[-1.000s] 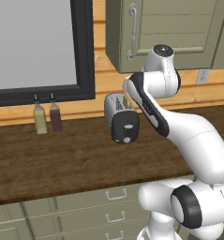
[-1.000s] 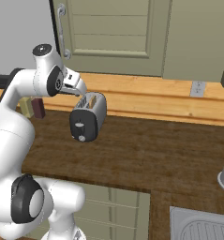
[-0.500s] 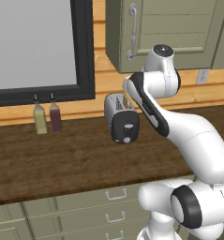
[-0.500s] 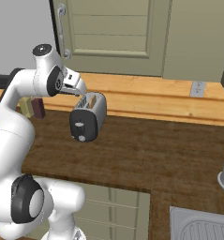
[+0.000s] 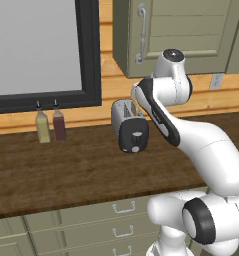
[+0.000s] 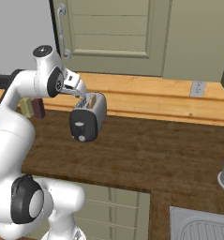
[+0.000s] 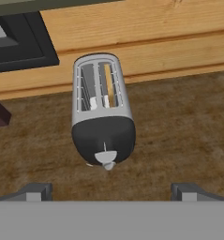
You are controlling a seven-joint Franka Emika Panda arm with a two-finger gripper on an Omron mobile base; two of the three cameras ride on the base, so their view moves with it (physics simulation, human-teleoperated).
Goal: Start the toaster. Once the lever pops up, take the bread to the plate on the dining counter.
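The toaster (image 7: 103, 112), rounded chrome with a black end panel, stood upright on the dark wood counter, near the wall. The tan bread (image 7: 109, 85) sat upright in one of its two top slots.

The white arm (image 5: 191, 135) rises, bends at its elbow and reaches toward 11 o'clock; its hand (image 7: 111, 191) points downward, fingers (image 7: 36, 191) spread wide, holding nothing.

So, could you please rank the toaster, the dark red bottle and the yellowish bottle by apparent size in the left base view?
1. toaster, clearly largest.
2. dark red bottle and yellowish bottle: they look alike, so unranked.
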